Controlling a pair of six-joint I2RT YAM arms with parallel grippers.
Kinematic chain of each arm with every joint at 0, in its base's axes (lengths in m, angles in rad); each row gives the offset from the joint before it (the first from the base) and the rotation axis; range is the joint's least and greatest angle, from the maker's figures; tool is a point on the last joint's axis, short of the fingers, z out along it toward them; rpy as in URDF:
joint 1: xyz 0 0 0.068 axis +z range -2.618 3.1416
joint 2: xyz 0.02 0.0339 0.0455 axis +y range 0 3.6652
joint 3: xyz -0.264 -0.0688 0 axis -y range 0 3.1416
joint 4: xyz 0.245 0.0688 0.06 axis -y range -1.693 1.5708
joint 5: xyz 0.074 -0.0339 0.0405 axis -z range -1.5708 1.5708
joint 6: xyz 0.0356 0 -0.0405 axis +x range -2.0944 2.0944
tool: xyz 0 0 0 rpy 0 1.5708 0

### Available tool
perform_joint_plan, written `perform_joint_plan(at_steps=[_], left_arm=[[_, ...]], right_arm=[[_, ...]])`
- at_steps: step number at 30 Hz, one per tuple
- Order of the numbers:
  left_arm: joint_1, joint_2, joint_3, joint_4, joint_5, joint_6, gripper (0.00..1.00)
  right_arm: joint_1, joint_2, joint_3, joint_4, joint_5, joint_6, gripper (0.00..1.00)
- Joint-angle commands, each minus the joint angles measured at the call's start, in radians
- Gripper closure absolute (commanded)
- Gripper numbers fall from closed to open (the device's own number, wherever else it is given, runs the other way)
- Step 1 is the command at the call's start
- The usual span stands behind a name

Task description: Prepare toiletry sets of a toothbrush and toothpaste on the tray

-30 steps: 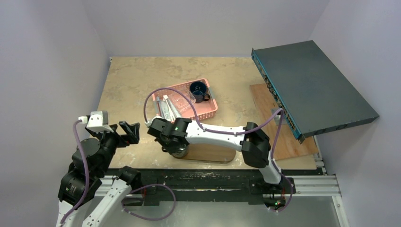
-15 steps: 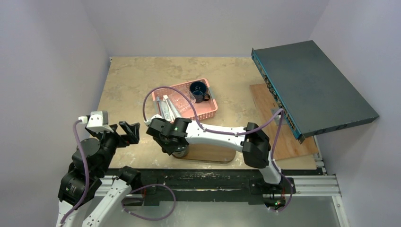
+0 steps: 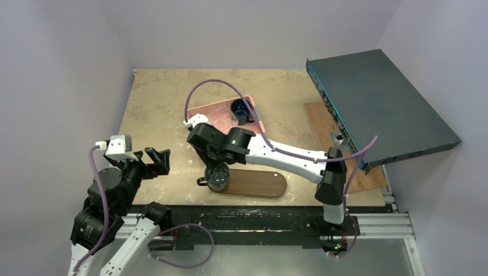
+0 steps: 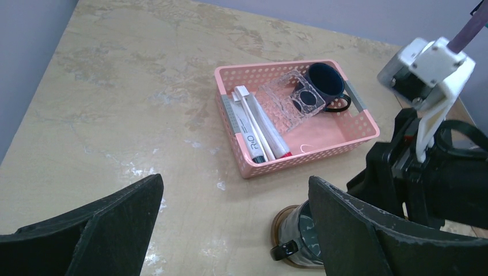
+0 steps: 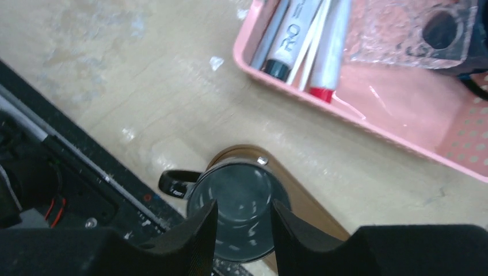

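Note:
The toothbrushes (image 4: 251,118) are thin and white. They lie with the toothpaste tubes (image 4: 246,131) in the left half of the pink basket (image 4: 311,155), and show in the right wrist view as toothbrushes (image 5: 311,43) and tubes (image 5: 290,40). The dark brown oval tray (image 3: 259,184) lies near the front edge. A dark glazed mug (image 3: 218,177) stands on its left end. My right gripper (image 5: 243,210) hangs open above that mug (image 5: 239,190), holding nothing. My left gripper (image 4: 236,181) is wide open over bare table, left of the tray.
A second dark mug (image 4: 323,83) and a clear plastic holder (image 4: 290,100) also sit in the basket. A tilted dark grey-blue box (image 3: 380,106) overhangs a paler wooden board (image 3: 345,167) at the right. The right arm's cable (image 3: 218,86) arcs over the basket.
My right gripper has opened, let go of the mug on the tray's left end, and risen back toward the basket. The left arm has not moved.

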Motion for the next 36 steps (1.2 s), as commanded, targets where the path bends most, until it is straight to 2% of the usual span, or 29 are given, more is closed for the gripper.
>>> perform_joint_plan(at_steps=[1, 5, 8, 16, 36], left_arm=[[0.005, 0.016, -0.004, 0.045, 0.004, -0.005, 0.04], [0.005, 0.021, -0.004, 0.045, 0.004, -0.005, 0.04], [0.005, 0.024, -0.006, 0.044, 0.004, -0.005, 0.04], [0.005, 0.028, -0.006, 0.045, 0.009, -0.004, 0.04], [0.006, 0.047, -0.008, 0.052, 0.034, 0.000, 0.04]], right_arm=[[-0.069, -0.041, 0.046, 0.003, 0.070, -0.026, 0.59], [-0.147, -0.050, 0.051, 0.036, 0.082, -0.018, 0.58], [-0.194, -0.044, 0.057, 0.077, 0.108, -0.009, 0.54], [-0.335, 0.019, 0.081, 0.174, 0.126, 0.049, 0.55], [-0.481, 0.329, 0.369, 0.201, 0.183, 0.226, 0.57]])
